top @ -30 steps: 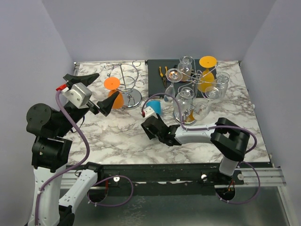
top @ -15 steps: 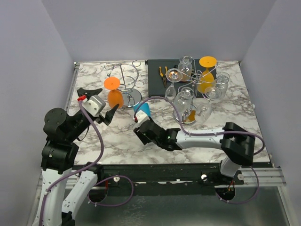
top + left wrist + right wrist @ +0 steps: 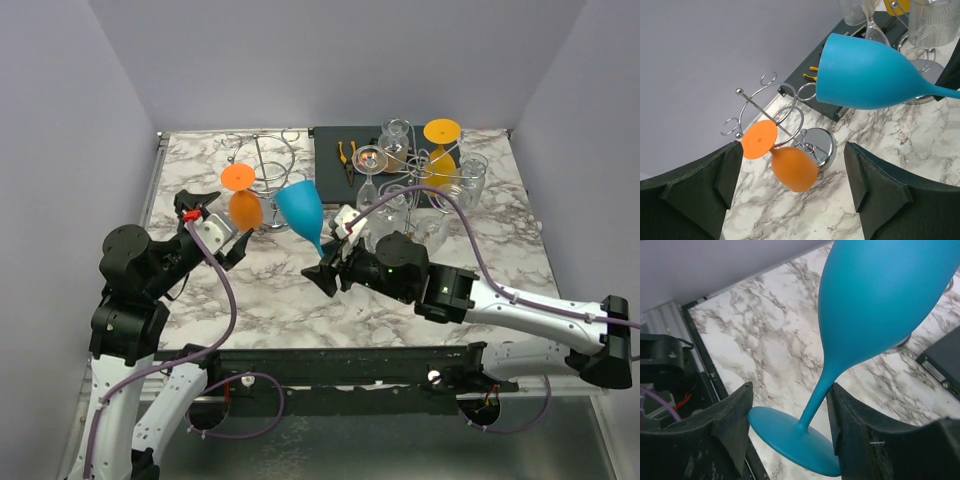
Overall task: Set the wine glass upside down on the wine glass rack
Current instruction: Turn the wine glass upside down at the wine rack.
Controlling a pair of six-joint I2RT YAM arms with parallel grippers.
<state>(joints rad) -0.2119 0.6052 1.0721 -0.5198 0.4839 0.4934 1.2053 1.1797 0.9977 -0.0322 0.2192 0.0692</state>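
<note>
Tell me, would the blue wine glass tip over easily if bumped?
Probably tippy: the blue matte wine glass carries a big bowl on a thin stem over a small round foot. On its side it would likely roll. The stem looks snappable.

Centre of table (image 3: pixel 510 230): wine glass (image 3: pixel 300 210), tilted, bowl toward 11 o'clock, foot toward 5 o'clock between the fingers of the right gripper (image 3: pixel 328 272). Near, at 10 o'clock of it: small rack (image 3: pixel 272 170) bearing one inverted glass (image 3: pixel 245 208). At 9 o'clock: left gripper (image 3: pixel 218 222). At 1 o'clock: mat (image 3: pixel 330 170) with pliers (image 3: pixel 347 153) on it. At 3 o'clock: crowded rack (image 3: pixel 425 190).
</note>
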